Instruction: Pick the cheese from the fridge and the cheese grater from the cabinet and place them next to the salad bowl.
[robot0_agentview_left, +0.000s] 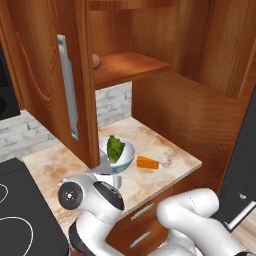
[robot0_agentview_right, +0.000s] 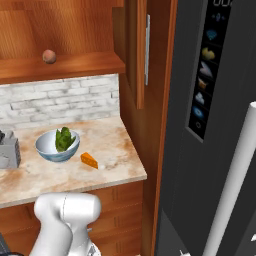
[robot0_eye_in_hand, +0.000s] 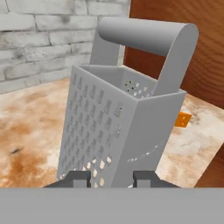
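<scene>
The grey metal cheese grater stands upright close in front of the hand camera, its handle on top. My gripper is open in front of its lower part, a dark fingertip on either side. The grater sits at the left of the marble counter, just left of the salad bowl with green leaves. In the left base view the grater peeks out between my arm and the bowl. The orange cheese wedge lies on the counter right of the bowl, and also behind the grater.
The wooden cabinet door hangs open above the bowl's left side. A brown round lump rests on the shelf. The dark fridge is closed at the right, its white handle near. A black stovetop borders the counter's left.
</scene>
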